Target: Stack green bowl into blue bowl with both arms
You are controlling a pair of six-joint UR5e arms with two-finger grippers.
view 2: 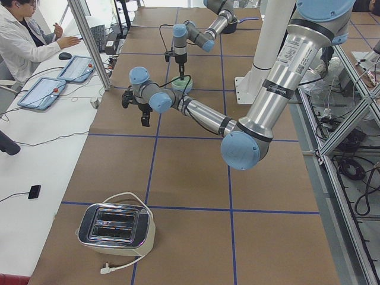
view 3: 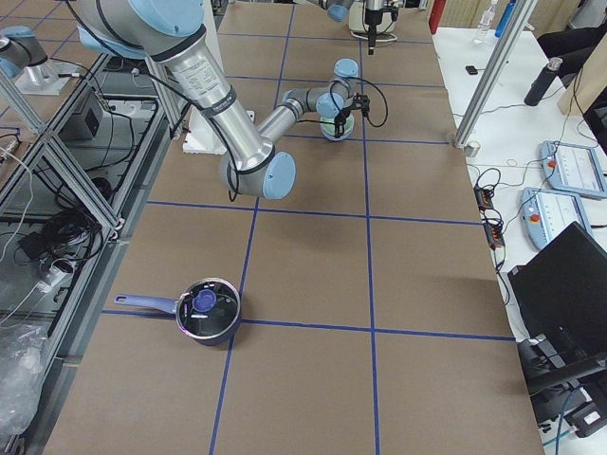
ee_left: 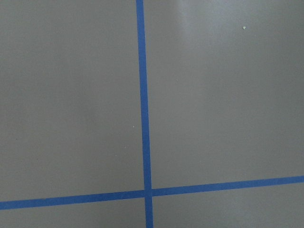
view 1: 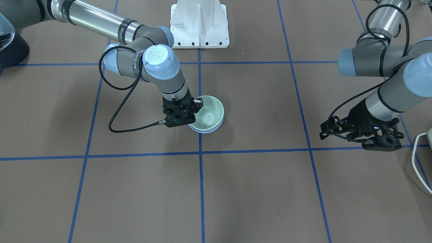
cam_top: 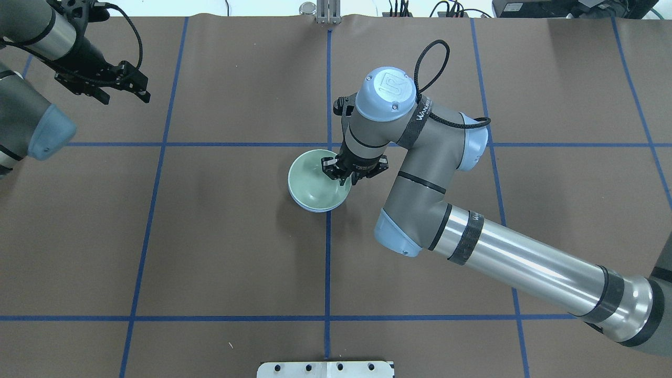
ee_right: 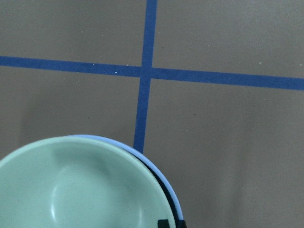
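Seen from overhead, the left gripper (cam_top: 140, 85) hangs spread wide and empty at the desk's (cam_top: 220, 236) 10 o'clock, while at centre the green bowl (cam_top: 312, 181) sits nested in the blue bowl (cam_top: 311, 209), its 2 o'clock rim pinched by the right gripper (cam_top: 337, 174).

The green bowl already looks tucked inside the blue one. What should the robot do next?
Probably the right gripper, at the rim of the green bowl, should open fully and lift straight up. That bowl already sits nested in the blue bowl, and the left gripper hangs well away.
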